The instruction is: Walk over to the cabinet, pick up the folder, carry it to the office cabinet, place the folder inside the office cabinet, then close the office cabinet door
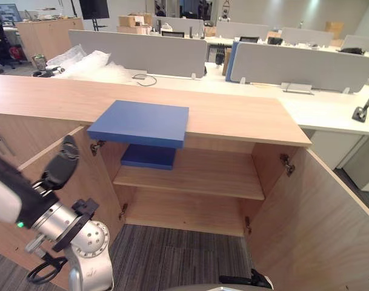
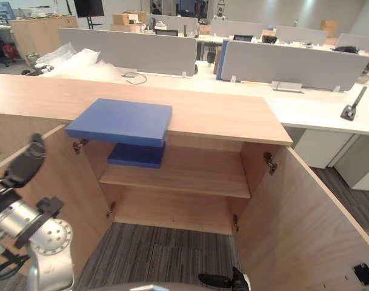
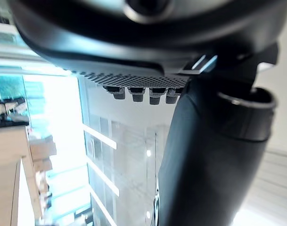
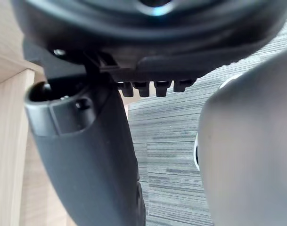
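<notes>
The right robot hand hangs low by the floor, fingers loose, holding nothing. The left robot hand is up beside the open left door, fingers straight and also empty. The right door stands wide too. One blue folder lies on the shelf inside. A top folder sits on the tabletop, sticking out over the edge. A bump from the raised hand could knock it down.
</notes>
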Tool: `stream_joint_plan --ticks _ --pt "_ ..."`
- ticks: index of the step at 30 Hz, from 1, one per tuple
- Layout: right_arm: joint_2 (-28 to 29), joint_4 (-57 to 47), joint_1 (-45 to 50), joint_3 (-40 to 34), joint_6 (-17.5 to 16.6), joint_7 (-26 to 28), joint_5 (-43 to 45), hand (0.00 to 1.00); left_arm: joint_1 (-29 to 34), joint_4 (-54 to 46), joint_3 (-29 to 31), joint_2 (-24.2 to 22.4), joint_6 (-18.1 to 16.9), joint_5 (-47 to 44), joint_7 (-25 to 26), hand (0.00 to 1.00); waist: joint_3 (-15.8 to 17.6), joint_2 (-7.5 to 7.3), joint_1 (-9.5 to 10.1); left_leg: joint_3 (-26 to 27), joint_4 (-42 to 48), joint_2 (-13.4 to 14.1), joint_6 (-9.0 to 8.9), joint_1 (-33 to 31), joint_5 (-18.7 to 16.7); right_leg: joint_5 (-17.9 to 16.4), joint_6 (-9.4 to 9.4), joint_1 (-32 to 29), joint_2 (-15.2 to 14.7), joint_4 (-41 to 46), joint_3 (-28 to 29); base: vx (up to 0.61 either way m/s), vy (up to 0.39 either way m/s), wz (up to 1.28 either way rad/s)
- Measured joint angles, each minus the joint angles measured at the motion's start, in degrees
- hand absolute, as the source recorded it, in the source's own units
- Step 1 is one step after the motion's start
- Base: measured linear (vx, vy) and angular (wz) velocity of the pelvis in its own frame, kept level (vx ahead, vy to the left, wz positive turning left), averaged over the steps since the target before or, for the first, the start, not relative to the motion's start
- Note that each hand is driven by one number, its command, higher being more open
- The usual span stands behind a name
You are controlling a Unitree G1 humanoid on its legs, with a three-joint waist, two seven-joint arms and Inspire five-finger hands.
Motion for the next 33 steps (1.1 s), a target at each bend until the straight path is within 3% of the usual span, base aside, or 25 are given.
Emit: stream_joint_plan --ticks 2,3,5,6,7,9,10,13,16,18,19,21,23,24,25,26,29,33 --pt "-0.2 0.7 -1.0 -0.9 0.0 0.0 -0.6 1.00 -0.1 -0.2 1.5 -0.2 0.0 -1.0 2.7 1.00 0.0 0.49 -0.23 -1.9 0.8 1.1 0.18 -0.9 -0.5 -5.2 3.48 -2.2 0.8 -3.4 -0.2 -0.04 0.041 0.41" --pt "-0.2 1.0 -1.4 -2.2 0.0 0.0 -0.7 1.00 -0.1 -0.1 1.5 -0.3 0.0 -1.3 3.3 1.00 0.2 0.82 -0.30 -2.7 1.1 1.7 0.17 -1.2 -0.7 -5.3 4.23 -2.6 1.6 -7.0 -0.2 -0.04 -0.022 0.50" --pt "0.0 1.2 -1.8 -2.5 0.2 -0.8 -0.6 1.00 -0.1 -0.1 2.4 -0.4 0.0 -1.8 3.8 1.00 0.5 0.79 -0.60 -4.4 2.1 1.7 -0.81 -1.5 -1.7 -3.3 5.35 -1.8 2.8 -18.5 -0.2 0.00 -0.117 0.44" --pt "0.5 1.1 -1.8 -2.0 0.2 -1.0 -0.7 1.00 -0.1 -0.8 2.9 -0.3 0.0 -1.9 4.3 1.00 0.8 -0.27 -0.67 -5.1 2.7 0.4 -1.62 -1.4 -2.5 -1.1 4.97 -1.4 2.5 -24.2 -0.2 0.03 -0.174 0.40" --pt "0.3 1.1 -1.9 -2.0 0.3 -0.8 -0.4 1.00 -0.1 -1.0 2.8 -0.4 0.1 -1.9 4.9 1.00 1.0 -0.24 -1.07 -5.8 2.9 0.1 -1.90 -1.4 -2.7 -0.9 6.73 -1.3 2.5 -23.8 0.3 0.08 -0.204 0.42" --pt "-0.8 1.2 -2.3 -0.6 0.3 -0.8 -0.5 1.00 0.0 -3.2 3.0 -0.5 0.0 -1.9 5.6 1.00 0.6 1.74 -1.19 -7.9 3.0 2.0 -2.81 -1.3 -3.5 -2.2 6.19 -0.5 4.5 -24.7 -1.9 0.14 -0.227 0.26" --pt "-1.3 1.2 -2.7 0.6 0.2 -0.9 -0.5 1.00 -0.1 -5.0 3.8 -0.5 -0.1 -1.8 6.3 1.00 0.6 2.94 -1.11 -8.1 3.7 4.3 -4.15 -1.6 -4.2 -2.5 5.63 0.3 6.8 -26.0 -2.8 0.13 -0.215 0.01" --pt "-1.5 1.2 -3.3 0.7 -0.1 -1.7 -0.1 1.00 -0.4 -6.8 3.6 -0.5 -1.6 -1.6 6.7 1.00 0.4 4.79 -1.01 -9.5 12.6 9.4 -5.75 -5.5 -9.9 -2.2 4.30 3.9 13.0 -30.9 -6.1 0.18 -0.247 0.18" --pt "-1.4 1.0 -3.4 0.8 -0.8 -2.7 2.2 1.00 -0.5 -6.5 0.5 -0.4 -2.1 -2.0 5.5 1.00 1.5 5.48 -1.10 -8.2 29.0 12.0 -4.57 -12.2 -13.5 -2.6 3.70 8.7 16.8 -34.8 -9.3 0.20 -0.166 0.38" --pt "-1.4 1.0 -3.1 1.0 -0.9 -3.0 2.4 1.00 -0.5 -6.5 -0.1 -0.3 -2.1 -3.1 4.7 1.00 1.9 6.07 -0.39 -4.8 36.6 13.5 -3.83 -14.4 -13.2 -2.6 3.65 11.5 18.1 -37.2 -9.5 0.20 -0.070 0.09" --pt "-1.4 1.1 -3.3 1.5 -0.9 -3.1 2.4 1.00 -0.5 -6.5 0.1 -0.3 -2.2 -3.3 4.5 1.00 2.0 5.95 -0.14 -3.4 42.4 13.6 -1.81 -16.6 -12.0 -2.5 3.52 13.7 18.4 -39.1 -9.3 0.22 -0.003 -0.10" --pt "-1.4 1.1 -3.2 2.4 -0.8 -3.2 2.7 1.00 -0.3 -6.4 0.3 -0.3 -2.5 -3.4 4.6 1.00 2.7 5.29 1.14 -2.7 45.2 12.5 -1.86 -18.5 -15.5 -2.5 3.47 15.6 17.3 -40.1 -8.0 0.23 0.058 -0.24" --pt "-1.4 1.3 -3.4 2.4 -0.7 -3.2 3.0 1.00 -0.3 -6.4 1.2 -0.4 -2.9 -3.4 4.5 1.00 3.4 5.22 2.56 -4.4 37.8 7.5 -1.70 -19.8 -18.3 -2.5 3.66 15.5 14.3 -39.4 -6.3 0.25 0.220 -0.38" --pt "-1.4 1.3 -3.4 2.4 -0.7 -3.1 3.0 1.00 -0.3 -6.5 1.4 -0.4 -3.1 -3.4 4.5 1.00 3.4 5.38 2.83 -5.4 34.1 6.6 -1.46 -19.5 -17.7 -2.5 4.03 15.4 13.6 -39.0 -6.0 0.26 0.298 -0.39" --pt "-1.6 1.2 -3.2 2.4 -0.7 -2.9 3.0 1.00 -0.1 -6.8 2.1 -0.4 -3.4 -3.3 4.5 1.00 2.5 6.94 2.97 -8.4 25.7 5.9 -2.59 -18.0 -10.2 -3.0 5.99 15.5 13.4 -38.1 -5.7 0.24 0.256 -0.36" --pt "-0.4 1.5 -3.3 2.4 -0.7 -2.6 2.9 1.00 -0.2 -6.5 3.4 0.1 -3.3 -3.3 4.4 1.00 2.6 4.91 2.92 -8.0 25.8 4.0 -4.01 -16.4 -10.9 -4.4 7.93 16.3 11.2 -37.9 -5.1 0.25 0.240 -0.29" --pt "2.5 1.7 -3.4 3.6 -0.9 -1.2 2.8 1.00 -0.3 -6.3 3.1 -0.5 -2.7 -3.4 4.1 1.00 2.3 2.45 2.74 -7.0 25.4 2.6 -2.97 -15.2 -11.5 -3.9 7.62 17.0 9.2 -37.9 -5.1 0.20 0.141 -0.10" --pt "3.0 1.0 -2.4 4.0 -1.0 -0.6 2.7 1.00 0.5 -5.9 2.1 -0.4 -2.4 -3.3 2.9 1.00 1.6 1.64 2.77 -6.5 21.8 2.0 -2.73 -12.2 -11.5 -3.2 7.55 18.2 8.6 -38.7 -5.5 0.07 0.004 -0.05"
